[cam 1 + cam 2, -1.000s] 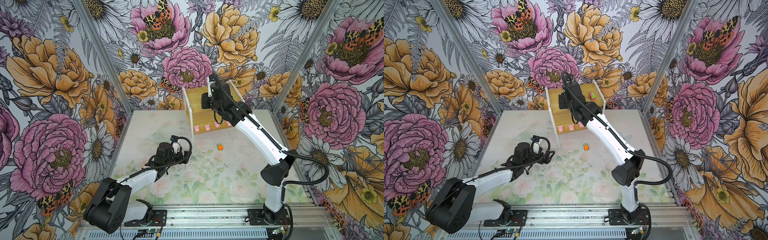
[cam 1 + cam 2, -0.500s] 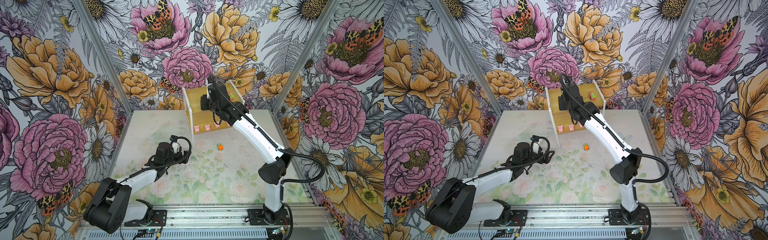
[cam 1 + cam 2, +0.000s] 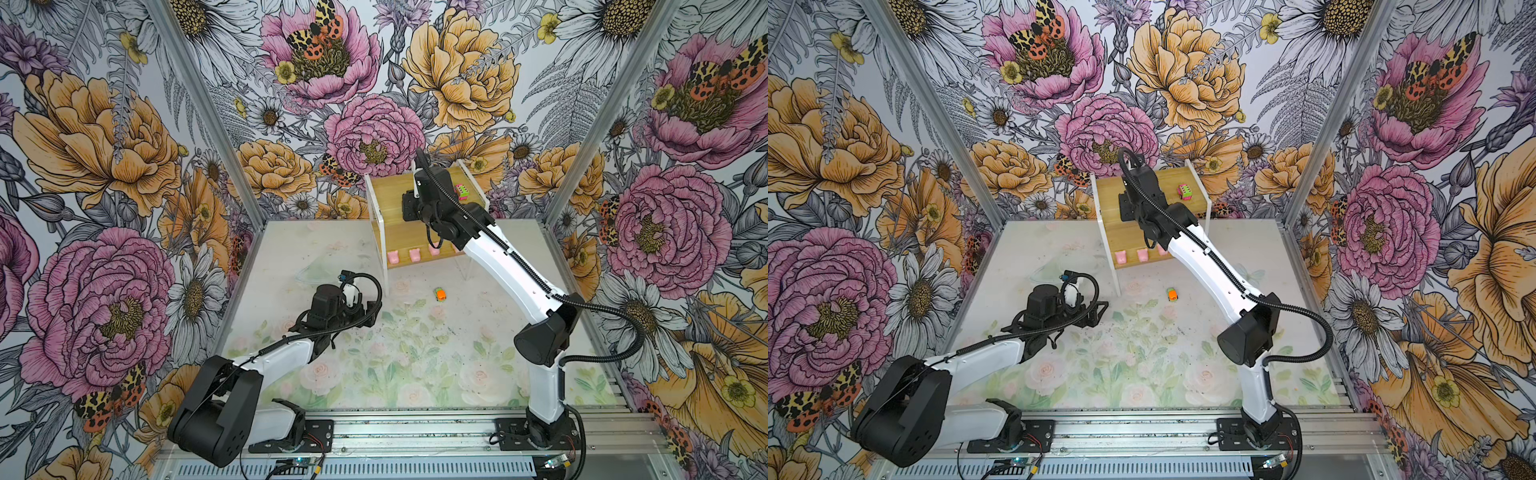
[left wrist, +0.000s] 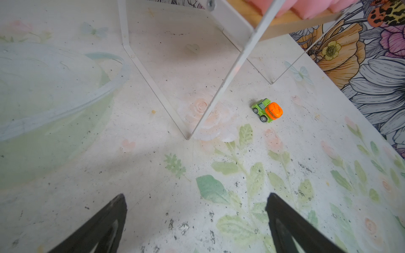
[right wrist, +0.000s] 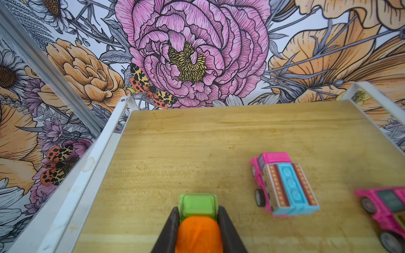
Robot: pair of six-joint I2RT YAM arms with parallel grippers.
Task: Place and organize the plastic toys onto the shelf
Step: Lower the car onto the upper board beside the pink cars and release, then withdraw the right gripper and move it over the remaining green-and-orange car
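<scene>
**One little truck in hand, one more waiting on the table**

Top views first: my right arm reaches over the upper board of the shelf (image 3: 386, 193), where a pink car with a green back (image 3: 461, 192) already sits. Pink animal figures (image 3: 1121, 256) line the front edge of the lower board, so it looks like cars go up top and animals below. A stray car (image 3: 1171, 294), orange and green, sits on the table (image 3: 1059, 249) just in front of the shelf. My own wrist hides whatever I'm carrying here.

The right wrist view fills that in. My right gripper (image 5: 198, 211) is pinched narrow on an orange-and-green car (image 5: 198, 232), low over the top board and beside a pink-and-blue car (image 5: 285, 186). Whether it's touching the wood, I can't tell.

Left wrist view: my left gripper (image 4: 195, 219) is spread wide and empty, looking toward the stray car. That's probably my next pickup.
</scene>
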